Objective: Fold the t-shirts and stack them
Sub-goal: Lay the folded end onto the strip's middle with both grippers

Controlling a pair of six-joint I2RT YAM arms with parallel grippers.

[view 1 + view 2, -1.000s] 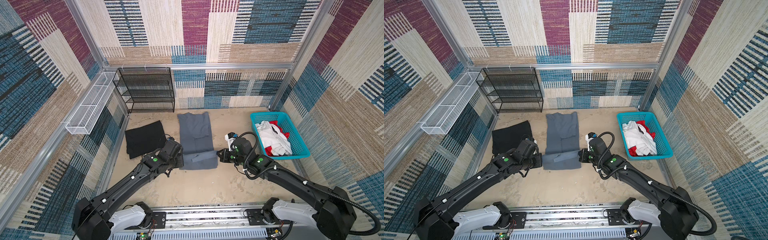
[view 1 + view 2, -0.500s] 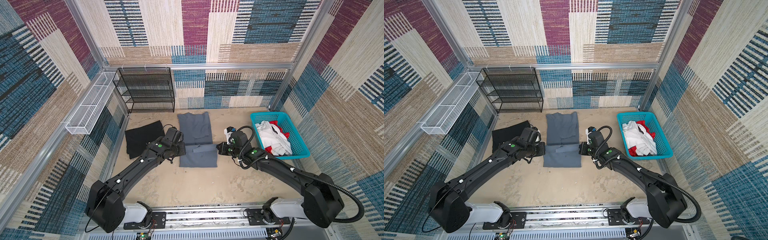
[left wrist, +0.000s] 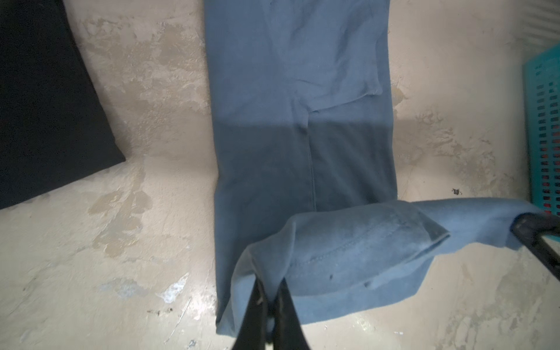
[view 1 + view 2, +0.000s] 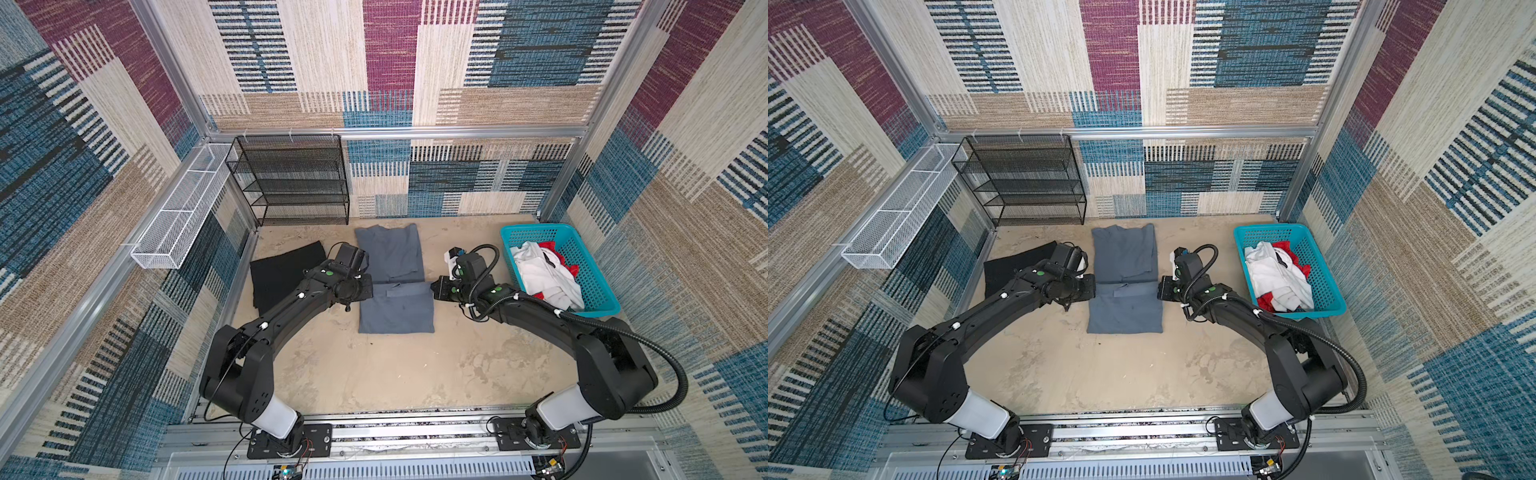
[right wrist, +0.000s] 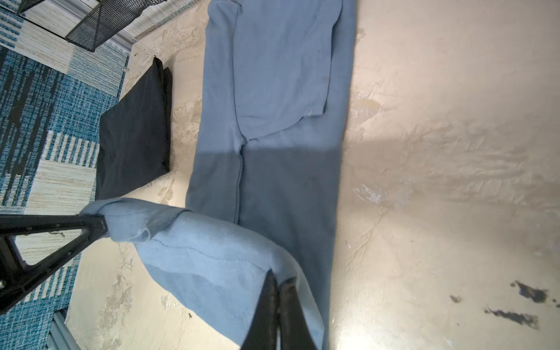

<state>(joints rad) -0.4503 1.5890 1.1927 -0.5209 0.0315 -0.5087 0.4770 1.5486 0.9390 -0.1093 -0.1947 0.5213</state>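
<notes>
Two grippers: we log the left gripper (image 3: pixel 270 286) and right gripper (image 5: pixel 280 283) both pinched shut, each on one near corner of the slate blue-grey cloth t-shirt (image 4: pixel 390 257).
Left gripper grip: jaws squeezed together with a bunch of hem between them in its wrist view; it touches nothing else.
Right gripper grip: same, jaws closed tight on the opposite hem corner; the cloth is slung between the two, off the table.
Shirt location: middle of the sandy beige flat table (image 4: pixel 374 374), folded into a narrow strip. It lies between the black folded cloth t-shirt (image 4: pixel 282 276) and the turquoise plastic mesh basket (image 4: pixel 590 270), touching neither.
Long axis: runs from the robot side to the far wall; the held hem lies crosswise to it.
Key relation: in both top views the grippers sit at either long edge, about mid-strip. The uncovered far half lies straight ahead of both, away from the bases. We judge neither arm nearer.
Next move, our guess: lay the hem down about mid-strip, both together, then let go.
Risk: uneven travel skews the fold.
Basket contents: crumpled white shirt (image 4: pixel 544 276) and red shirt (image 4: pixel 550 248), unfolded.
Progress: black one folded; grey one mid-fold; two left; no stack yet.
</notes>
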